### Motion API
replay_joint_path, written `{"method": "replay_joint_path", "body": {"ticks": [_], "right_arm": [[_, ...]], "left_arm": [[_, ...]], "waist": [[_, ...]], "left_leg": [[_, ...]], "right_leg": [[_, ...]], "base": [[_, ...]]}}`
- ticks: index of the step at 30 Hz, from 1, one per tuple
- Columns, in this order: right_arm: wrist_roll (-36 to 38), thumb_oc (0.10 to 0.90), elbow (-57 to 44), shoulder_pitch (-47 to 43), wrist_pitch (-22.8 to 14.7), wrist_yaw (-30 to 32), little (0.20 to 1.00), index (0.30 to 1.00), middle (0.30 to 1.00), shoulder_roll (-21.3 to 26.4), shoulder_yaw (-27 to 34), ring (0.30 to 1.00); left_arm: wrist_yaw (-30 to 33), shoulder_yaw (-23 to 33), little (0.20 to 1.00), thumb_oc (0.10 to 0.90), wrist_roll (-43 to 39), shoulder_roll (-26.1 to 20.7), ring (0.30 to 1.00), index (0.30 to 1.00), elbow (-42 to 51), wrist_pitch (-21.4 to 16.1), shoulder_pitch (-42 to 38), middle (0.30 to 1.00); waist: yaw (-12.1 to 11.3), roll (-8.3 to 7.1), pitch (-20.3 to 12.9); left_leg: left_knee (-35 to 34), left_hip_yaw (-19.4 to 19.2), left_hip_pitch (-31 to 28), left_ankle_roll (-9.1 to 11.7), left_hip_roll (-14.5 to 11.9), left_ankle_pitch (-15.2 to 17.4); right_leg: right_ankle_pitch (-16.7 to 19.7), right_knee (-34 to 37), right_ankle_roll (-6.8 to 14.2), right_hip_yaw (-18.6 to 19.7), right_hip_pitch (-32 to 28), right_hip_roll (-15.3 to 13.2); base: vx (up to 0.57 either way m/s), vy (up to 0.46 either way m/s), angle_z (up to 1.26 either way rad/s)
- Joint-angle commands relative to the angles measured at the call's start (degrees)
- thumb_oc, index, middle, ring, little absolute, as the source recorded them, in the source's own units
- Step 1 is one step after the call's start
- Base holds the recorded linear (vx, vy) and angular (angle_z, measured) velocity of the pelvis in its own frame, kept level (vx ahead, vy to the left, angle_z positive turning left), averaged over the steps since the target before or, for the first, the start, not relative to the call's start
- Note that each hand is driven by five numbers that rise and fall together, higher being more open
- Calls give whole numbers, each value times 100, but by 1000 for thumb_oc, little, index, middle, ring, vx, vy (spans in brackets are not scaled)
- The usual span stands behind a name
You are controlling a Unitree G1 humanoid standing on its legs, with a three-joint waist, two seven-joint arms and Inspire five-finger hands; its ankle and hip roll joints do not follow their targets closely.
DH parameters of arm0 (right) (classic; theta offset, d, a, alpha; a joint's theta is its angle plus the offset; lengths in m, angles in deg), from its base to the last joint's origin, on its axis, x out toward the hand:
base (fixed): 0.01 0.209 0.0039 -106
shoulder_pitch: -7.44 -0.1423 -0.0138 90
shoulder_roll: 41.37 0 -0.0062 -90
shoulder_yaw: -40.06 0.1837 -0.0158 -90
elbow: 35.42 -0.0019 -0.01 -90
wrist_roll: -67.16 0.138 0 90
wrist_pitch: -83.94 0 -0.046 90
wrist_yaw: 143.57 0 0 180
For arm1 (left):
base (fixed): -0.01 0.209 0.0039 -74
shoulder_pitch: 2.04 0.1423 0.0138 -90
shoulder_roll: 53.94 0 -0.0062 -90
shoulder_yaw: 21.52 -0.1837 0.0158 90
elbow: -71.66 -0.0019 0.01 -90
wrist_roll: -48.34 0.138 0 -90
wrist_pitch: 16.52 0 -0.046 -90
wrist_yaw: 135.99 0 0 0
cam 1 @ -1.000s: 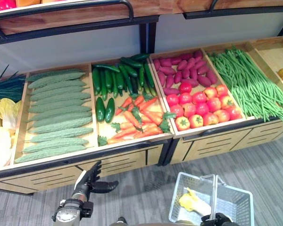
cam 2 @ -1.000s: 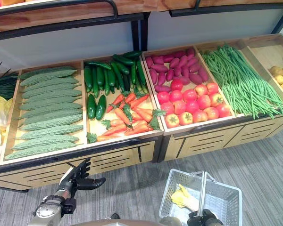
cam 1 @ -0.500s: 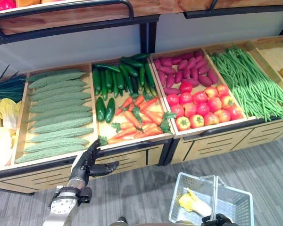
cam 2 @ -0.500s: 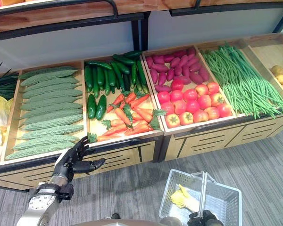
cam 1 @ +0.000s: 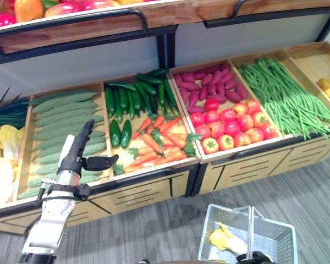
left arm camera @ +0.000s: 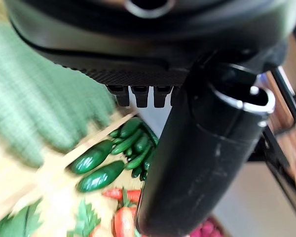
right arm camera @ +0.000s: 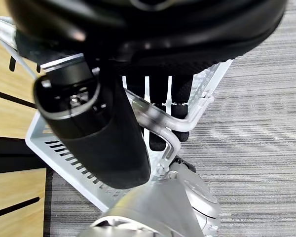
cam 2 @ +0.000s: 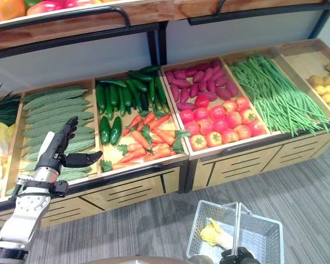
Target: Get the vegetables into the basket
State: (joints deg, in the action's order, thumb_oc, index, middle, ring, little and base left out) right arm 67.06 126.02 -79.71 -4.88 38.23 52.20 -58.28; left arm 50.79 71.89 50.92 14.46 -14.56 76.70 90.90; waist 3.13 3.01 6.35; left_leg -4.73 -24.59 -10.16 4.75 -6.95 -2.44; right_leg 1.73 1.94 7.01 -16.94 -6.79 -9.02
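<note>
Head stereo pair looks down from above me at the produce stand (cam 1: 154,170), mid-distance; both eyes share the same crates and the basket (cam 2: 253,231). My left wrist cam sits very close over the bitter gourds. My right wrist cam looks down onto the basket's handles.

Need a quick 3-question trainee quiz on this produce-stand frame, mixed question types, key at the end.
1. True or false: the left hand is open, holding nothing, above the bin of pale green bitter gourds.
2. Which produce shares a bin with the carrots? A) green beans B) dark green cucumbers C) potatoes
3. Fill in: the right hand is shut on the ____ of the basket.

Key: 1 true; 2 B, the dark green cucumbers; 3 handle.
</note>
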Motion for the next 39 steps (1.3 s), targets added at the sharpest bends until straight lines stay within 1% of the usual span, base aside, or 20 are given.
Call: {"method": "replay_joint_path", "body": {"ticks": [1,2,3,4,5,6,7,10,11,12,13,14,16,21,28,31,32,34,35,39], "right_arm": [[-142,400,178,11,-31,76,300,300,300,100,-340,300],[-142,400,179,10,-31,76,300,300,300,97,-335,300],[-157,400,169,38,-49,78,300,300,300,136,-388,300],[-161,400,166,42,-63,84,300,300,300,136,-407,300],[-157,400,159,50,-87,102,300,300,300,143,-438,300],[-154,400,159,54,-90,104,300,300,300,132,-426,300],[-162,400,139,57,-111,129,300,300,300,168,-505,300],[-176,400,118,41,-167,152,300,300,300,193,-576,300],[-178,400,107,52,-178,161,300,300,300,191,-577,300],[-191,400,98,34,-188,179,300,300,300,206,-628,300],[-192,400,92,32,-200,185,300,300,300,198,-634,300],[-192,400,91,29,-201,185,300,300,300,192,-627,300],[-206,400,78,8,-217,226,300,300,300,205,-692,300],[-197,400,119,-55,-214,287,300,300,300,199,-726,300],[-178,400,215,-40,-203,304,300,300,300,141,-782,300],[-169,400,237,-44,-203,323,300,300,300,128,-785,300],[-158,400,241,-48,-205,328,300,300,300,122,-792,300],[-149,400,250,-47,-205,346,300,300,300,131,-789,300],[-137,400,259,-62,-203,346,300,300,300,144,-798,300],[-158,400,294,-58,-188,338,300,300,300,151,-811,300]], "left_arm": [[465,-5,1000,900,768,-597,1000,1000,-109,-550,-1037,1000],[469,-15,1000,900,768,-601,1000,1000,-119,-554,-1050,1000],[470,-269,1000,900,966,-882,1000,1000,-377,-528,-1327,1000],[506,-409,1000,900,1081,-1029,1000,1000,-504,-539,-1501,1000],[493,-536,1000,900,1071,-1118,1000,1000,-648,-570,-1628,1000],[508,-585,1000,900,1062,-1129,1000,1000,-702,-592,-1684,1000],[491,-905,1000,900,1308,-1412,1000,1000,-978,-550,-1986,1000],[389,-1501,1000,900,1501,-1766,1000,1000,-1465,-605,-2505,1000],[392,-1596,1000,900,1527,-1824,1000,1000,-1572,-602,-2585,1000],[377,-1820,1000,900,1640,-1902,1000,1000,-1757,-588,-2768,1000],[377,-1994,1000,900,1682,-1911,1000,1000,-1899,-603,-2903,1000],[383,-2017,1000,900,1681,-1912,1000,1000,-1918,-609,-2932,1000],[311,-2429,1000,900,1868,-1940,1000,1000,-2298,-568,-3191,1000],[106,-3122,1000,900,2176,-1903,1000,1000,-2824,-504,-3655,1000],[-88,-3684,1000,900,2653,-1671,1000,1000,-3562,-396,-3952,1000],[-88,-3770,1000,900,2717,-1570,1000,1000,-3763,-359,-4021,1000],[-119,-3853,1000,900,2786,-1473,1000,1000,-4043,-323,-4079,1000],[-109,-3902,1000,900,2813,-1417,1000,1000,-4192,-300,-4107,1000],[-187,-4055,1000,900,2961,-1360,1000,1000,-4411,-281,-4216,1000],[-206,-4224,1000,900,3123,-1291,1000,1000,-4675,-290,-4351,1000]], "waist": [[138,-55,-188],[131,-58,-193],[232,-10,-212],[255,1,-226],[299,3,-246],[280,-4,-252],[370,37,-250],[475,86,-280],[481,86,-293],[520,111,-301],[537,118,-300],[525,108,-305],[597,146,-306],[651,178,-300],[711,149,-306],[716,129,-295],[731,106,-280],[734,94,-264],[751,76,-252],[757,51,-229]], "left_leg": [[-25,59,-168,242,-82,39],[-27,57,-159,242,-81,33],[-21,23,-213,252,-76,81],[-26,8,-218,253,-71,80],[-27,-21,-195,255,-68,43],[-27,-25,-188,255,-69,43],[-27,-58,-238,261,-59,83],[-27,-132,-246,268,-35,81],[-27,-153,-217,269,-27,46],[-27,-172,-242,271,-19,83],[-27,-188,-244,268,-8,84],[-27,-194,-221,267,-8,54],[-27,-238,-232,273,0,79],[-27,-273,-218,271,11,76],[-27,-319,-201,275,19,43],[-27,-324,-187,274,17,36],[-27,-346,-166,274,14,27],[-27,-362,-144,274,8,19],[-27,-383,-95,279,-3,2],[-27,-412,-25,290,-26,-26]], "right_leg": [[278,-170,163,347,469,22],[283,-167,161,349,478,22],[265,-165,189,397,454,33],[273,-158,191,425,461,37],[313,-150,181,453,499,40],[316,-148,181,457,508,42],[300,-146,209,494,480,49],[342,-136,227,566,518,50],[377,-131,215,587,558,47],[364,-124,238,611,544,46],[379,-117,244,631,556,46],[403,-116,231,634,581,46],[407,-97,261,678,590,51],[443,-80,275,710,614,51],[492,-42,260,735,637,75],[505,-29,262,752,654,90],[523,-21,262,767,677,106],[534,-20,263,778,705,115],[563,-14,267,808,765,133],[602,5,273,832,833,151]], "base": [[23,8,-20],[35,19,-26],[47,21,-21],[42,17,-18],[5,-3,-10],[24,7,-18],[48,15,-19],[28,13,-15],[22,10,-16],[14,8,-19],[11,4,-15],[-7,-10,-11],[4,-1,-16],[4,4,-13],[-4,-2,-1],[0,0,0],[0,0,0],[-33,-9,-1],[-35,-7,-3],[-28,1,-7]]}}
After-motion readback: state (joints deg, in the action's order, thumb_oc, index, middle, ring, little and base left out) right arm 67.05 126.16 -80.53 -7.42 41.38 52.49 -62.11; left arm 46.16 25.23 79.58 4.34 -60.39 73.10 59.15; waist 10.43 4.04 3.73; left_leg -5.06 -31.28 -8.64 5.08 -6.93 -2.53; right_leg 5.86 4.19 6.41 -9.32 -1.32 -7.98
